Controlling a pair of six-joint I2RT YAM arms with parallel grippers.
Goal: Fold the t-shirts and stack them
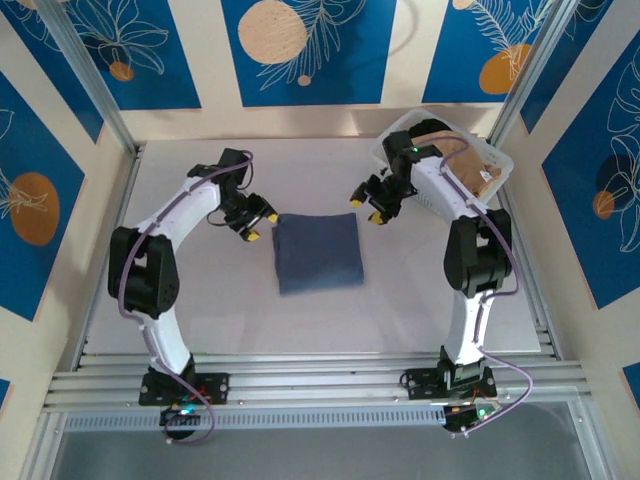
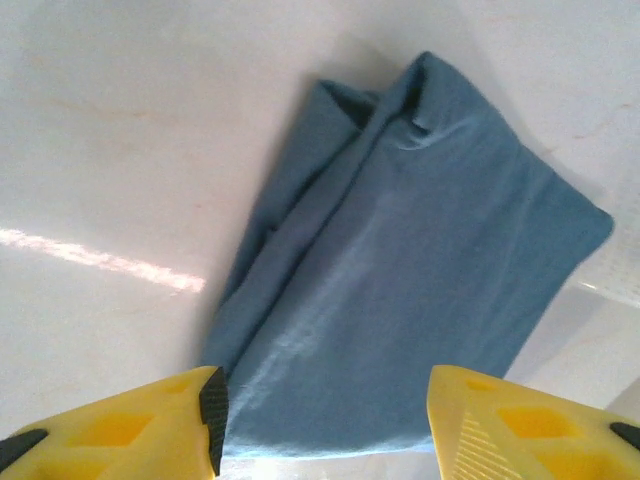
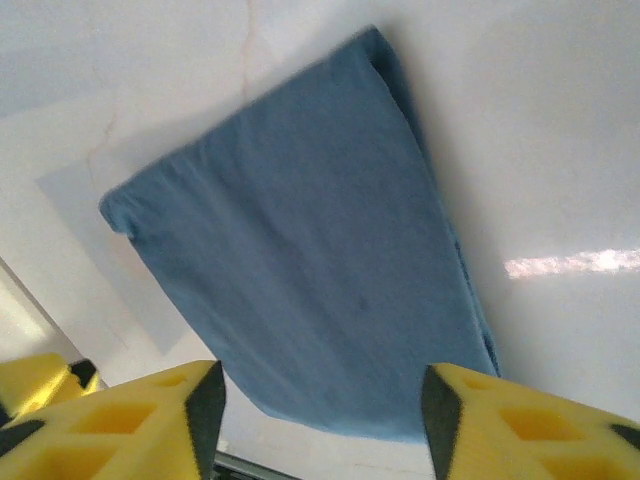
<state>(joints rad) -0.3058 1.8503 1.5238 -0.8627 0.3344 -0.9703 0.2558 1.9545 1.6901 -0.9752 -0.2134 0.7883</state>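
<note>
Lying flat in the middle of the top view, the slate-blue t-shirt (image 1: 317, 252) is folded into a compact near-square. That looks to be why neither arm grips it: the fold seems complete, and it sits on open worktop (image 1: 200, 300) where a second shirt could be laid on top.

Its cloth is soft, matte jersey. The left wrist view shows layered edges bunched and creased at the upper corner. The right wrist view shows a smoother face with a rounded, doubled edge down the right side.

The left end effector (image 1: 260, 226) hovers just off the shirt's upper left corner, its yellow fingers (image 2: 130, 430) spread wide with nothing between them. The right end effector (image 1: 367, 208) hangs off the upper right corner, equally wide and empty.

Toward the upper right of the frame, the tan-beige t-shirt (image 1: 480, 165) lies crumpled in the white lattice plastic basket (image 1: 500, 160), partly under the right arm and not yet folded. The worktop is pale, smooth and glossy, catching streaks of light.
</note>
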